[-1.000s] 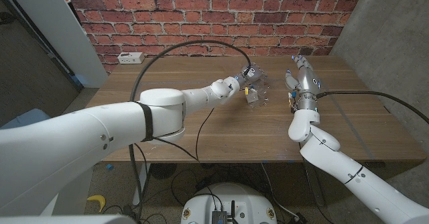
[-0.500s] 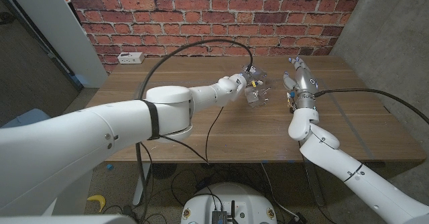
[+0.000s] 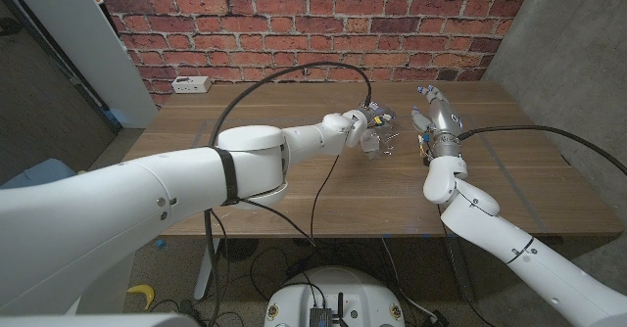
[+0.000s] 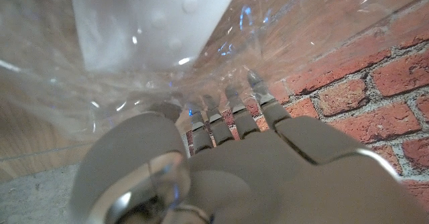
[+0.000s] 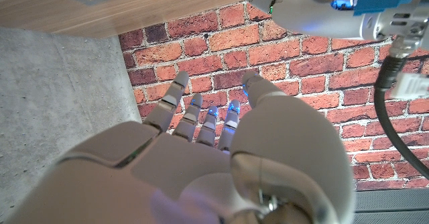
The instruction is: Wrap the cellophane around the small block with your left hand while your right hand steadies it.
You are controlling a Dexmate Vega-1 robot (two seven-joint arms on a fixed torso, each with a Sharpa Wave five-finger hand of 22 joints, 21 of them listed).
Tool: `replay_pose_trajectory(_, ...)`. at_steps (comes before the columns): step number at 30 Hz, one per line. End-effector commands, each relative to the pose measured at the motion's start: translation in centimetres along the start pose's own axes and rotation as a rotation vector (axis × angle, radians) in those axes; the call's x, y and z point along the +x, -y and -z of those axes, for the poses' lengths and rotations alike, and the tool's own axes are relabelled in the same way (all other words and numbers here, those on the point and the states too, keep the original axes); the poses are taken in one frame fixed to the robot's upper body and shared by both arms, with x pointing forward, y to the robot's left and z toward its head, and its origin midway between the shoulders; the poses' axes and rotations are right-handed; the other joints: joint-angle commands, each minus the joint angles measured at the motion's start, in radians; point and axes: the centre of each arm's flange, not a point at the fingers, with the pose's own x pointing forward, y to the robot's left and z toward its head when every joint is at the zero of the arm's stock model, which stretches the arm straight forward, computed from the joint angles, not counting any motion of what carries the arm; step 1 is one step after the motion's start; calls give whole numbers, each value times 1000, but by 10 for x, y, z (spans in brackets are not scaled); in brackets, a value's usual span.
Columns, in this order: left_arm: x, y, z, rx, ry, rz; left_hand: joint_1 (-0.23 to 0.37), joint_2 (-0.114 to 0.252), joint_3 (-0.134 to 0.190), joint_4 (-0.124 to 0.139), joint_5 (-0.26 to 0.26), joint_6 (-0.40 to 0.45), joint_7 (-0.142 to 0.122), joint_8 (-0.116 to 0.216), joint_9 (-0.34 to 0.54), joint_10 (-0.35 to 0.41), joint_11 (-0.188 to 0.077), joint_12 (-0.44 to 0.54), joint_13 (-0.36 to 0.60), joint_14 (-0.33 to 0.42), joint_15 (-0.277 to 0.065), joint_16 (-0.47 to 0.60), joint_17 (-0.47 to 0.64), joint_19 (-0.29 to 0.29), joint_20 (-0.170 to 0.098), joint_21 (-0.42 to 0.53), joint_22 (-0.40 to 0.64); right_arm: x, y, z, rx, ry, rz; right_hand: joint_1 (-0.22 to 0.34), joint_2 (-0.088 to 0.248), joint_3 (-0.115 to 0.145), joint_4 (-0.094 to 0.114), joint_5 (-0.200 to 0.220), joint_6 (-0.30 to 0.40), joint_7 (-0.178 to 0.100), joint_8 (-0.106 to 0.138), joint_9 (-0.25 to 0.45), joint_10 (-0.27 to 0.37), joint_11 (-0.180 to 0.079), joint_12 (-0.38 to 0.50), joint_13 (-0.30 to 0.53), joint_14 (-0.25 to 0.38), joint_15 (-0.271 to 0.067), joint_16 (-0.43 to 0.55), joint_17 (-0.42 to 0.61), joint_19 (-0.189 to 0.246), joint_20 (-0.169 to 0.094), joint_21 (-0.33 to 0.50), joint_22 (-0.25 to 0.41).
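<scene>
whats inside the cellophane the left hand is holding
In the left wrist view a pale white block shows through the clear cellophane that the left hand holds. Its far faces are covered, so nothing else inside can be told.

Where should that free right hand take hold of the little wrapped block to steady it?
Probably the block's side facing the right hand, coming across the table. The left hand already grips the cellophane on its far side, so that side looks open.

No text, label or number can be read anywhere. The white box (image 3: 190, 84) at the table's far edge may carry markings, but it is too small to tell.
</scene>
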Motion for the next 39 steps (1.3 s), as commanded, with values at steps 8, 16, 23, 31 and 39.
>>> replay_pose_trajectory(8,-5,-22,9,-165,-109,-248,-123,-36,-53,70,-5,0,-25,3,5,-13,12,-4,-1,-15,-79,3,3,-26,4,-8,-3,0,4,-1,-5,8,8,-7,8,-5,0,-5,9,-1,4,2,9,1,1,5,-2,-58,6,3,-2,-1,5,4)
replay_pose_trajectory(16,-20,-35,20,-284,-128,-500,-221,-83,-104,87,-6,75,-56,14,-3,24,37,6,-7,-7,-42,4,-2,-34,17,-20,-10,-2,7,-3,-14,11,24,-7,9,-5,0,-6,10,-2,4,2,10,-1,2,5,-1,-59,8,4,-3,-2,5,4)
replay_pose_trajectory(23,-31,-41,26,-336,-113,-641,-302,-113,-145,98,-2,58,-51,-5,-5,5,58,-6,-9,-42,-14,-5,-1,-71,50,-44,-13,-5,11,-6,-16,11,43,-7,10,-5,0,-7,10,-3,4,2,11,0,2,5,-3,-59,8,5,-3,-1,5,4)
replay_pose_trajectory(31,-50,-34,24,-303,-77,-790,-351,-136,-170,96,3,17,-51,-17,-6,-23,65,-15,-11,-72,-1,-8,-2,-91,56,-61,-15,-10,17,-7,-15,11,78,-7,10,-5,0,-8,10,-2,4,2,12,-1,2,6,-2,-59,10,6,-4,0,5,4)
replay_pose_trajectory(39,-77,-26,25,-269,-54,-952,-338,-153,-169,56,10,61,-37,6,-6,6,60,-2,-10,-36,-13,6,-5,-52,55,-58,-17,-14,21,-8,-13,13,94,-8,8,-7,-1,-10,11,-2,4,2,15,0,3,6,-1,-57,12,7,-2,1,7,4)
